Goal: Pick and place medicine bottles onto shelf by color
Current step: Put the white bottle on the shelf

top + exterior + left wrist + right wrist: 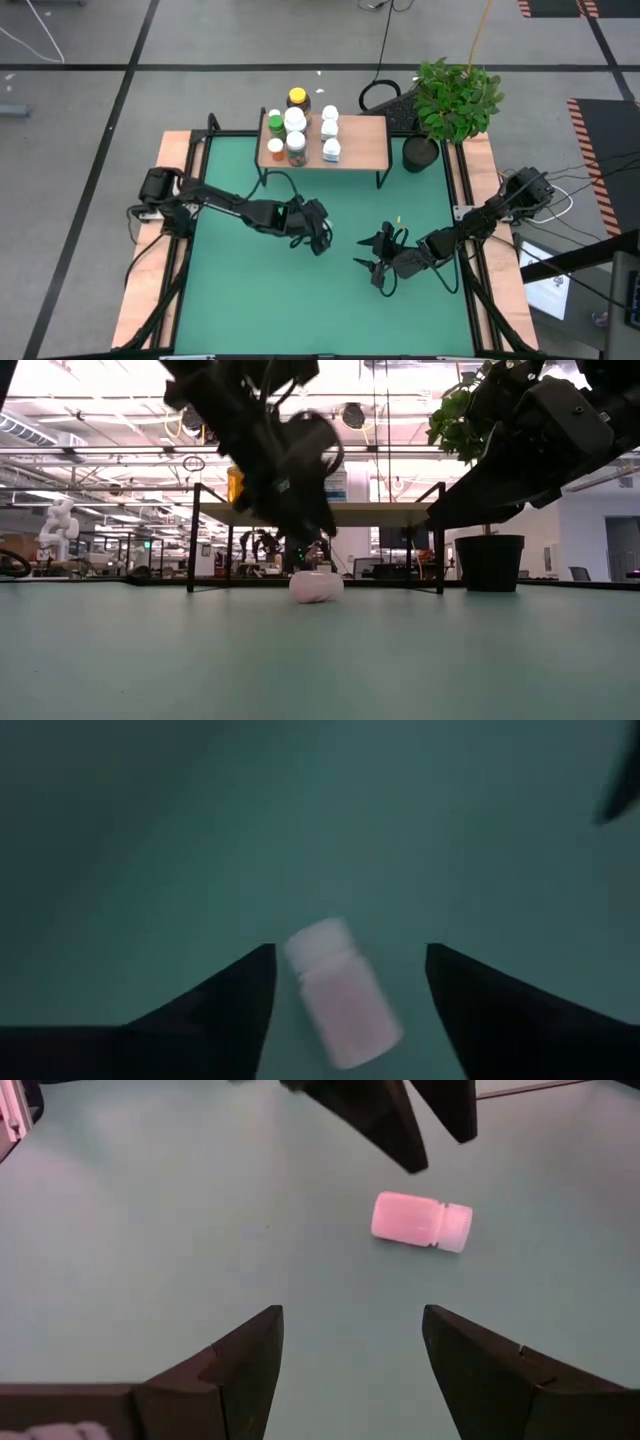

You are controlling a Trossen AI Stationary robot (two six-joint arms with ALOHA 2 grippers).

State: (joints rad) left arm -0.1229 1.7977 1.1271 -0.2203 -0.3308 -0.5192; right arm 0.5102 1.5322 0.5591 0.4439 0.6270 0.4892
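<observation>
We see the left tool [350,980] spread apart over the fallen pink bottle [340,995]; right tool [350,1340] apart, near.

You see a large green mat [300,290] that covers the table, with wooden side boards [150,270] along its two long edges. At the far right corner stands a black plant pot [421,153] with a leafy green plant [455,98]. Some dark cables [385,95] lie behind it.
</observation>
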